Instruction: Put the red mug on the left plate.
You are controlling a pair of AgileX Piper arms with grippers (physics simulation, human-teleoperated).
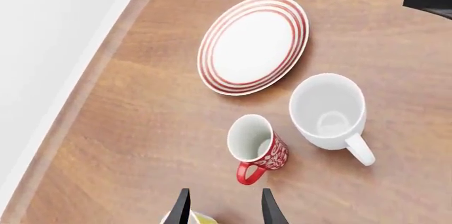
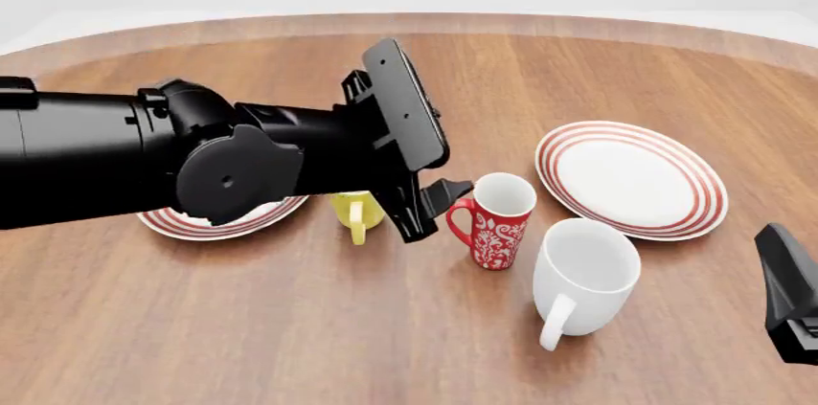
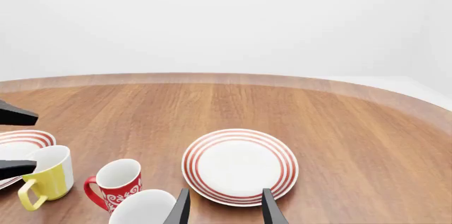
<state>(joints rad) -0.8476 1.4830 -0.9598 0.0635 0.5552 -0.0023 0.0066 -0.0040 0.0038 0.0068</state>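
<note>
The red mug (image 2: 496, 219) stands upright on the table (image 2: 256, 328), its handle turned toward the left gripper (image 2: 428, 209). Taking this mug as the landmark: the white mug (image 2: 584, 276) stands just beside it on the near right, close but apart, with its handle pointing toward the near edge. The yellow mug (image 2: 358, 213) stands to its left, partly hidden behind the left arm (image 2: 192, 161). The left plate (image 2: 211, 220) lies further left, beyond the yellow mug, mostly covered by the arm, with only its near rim showing. The right plate (image 2: 630, 178) lies behind and to the right of the red mug, well apart from it and bare.

The left gripper hangs just left of the red mug's handle, between it and the yellow mug; in the left wrist view its fingers (image 1: 181, 211) stand spread, with nothing between them, and the red mug (image 1: 258, 146) sits ahead of the tips, not touched.

The right gripper (image 3: 222, 208) is low at the near right of the table, well apart from the red mug; its fingers (image 3: 268, 209) are parted and hold nothing, and its wrist view looks over the white mug's rim toward the right plate (image 3: 240, 167).
</note>
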